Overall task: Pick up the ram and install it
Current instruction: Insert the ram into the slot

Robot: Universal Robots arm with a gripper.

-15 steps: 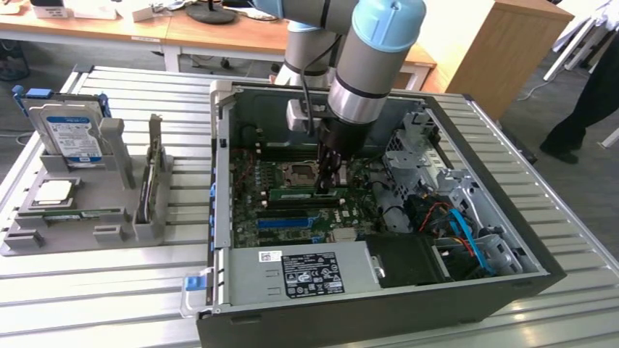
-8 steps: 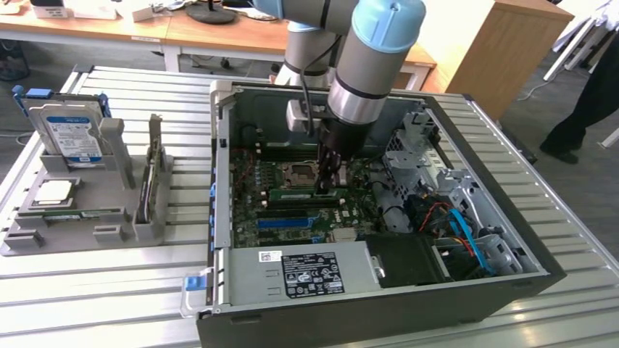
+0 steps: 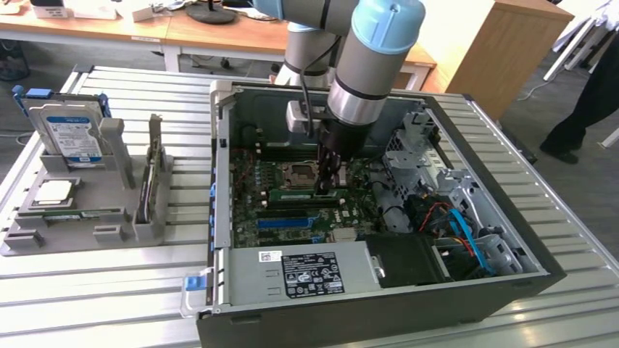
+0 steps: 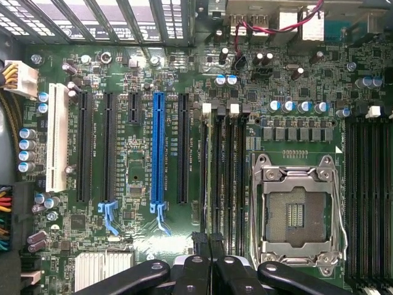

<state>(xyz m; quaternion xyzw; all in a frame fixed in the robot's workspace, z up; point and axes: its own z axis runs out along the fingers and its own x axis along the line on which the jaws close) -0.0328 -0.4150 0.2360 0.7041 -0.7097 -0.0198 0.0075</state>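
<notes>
Looking into the PC case, you see the claw pinched shut, tips down at 1 end of the ram. Ram stands edge-up in a mobo slot just beside the CPU socket, directly under the claw; whether they touch, can't tell.

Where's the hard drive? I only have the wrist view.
Observer: The hard drive stands upright in the gray tray, outside the case, on the exterior view's left.
Operator: And the case?
Observer: It lies on its side, open on top; the gripper is down inside it over the motherboard.
Operator: Anyone nearby?
Observer: A person stands beyond the table at the exterior view's right.
</notes>
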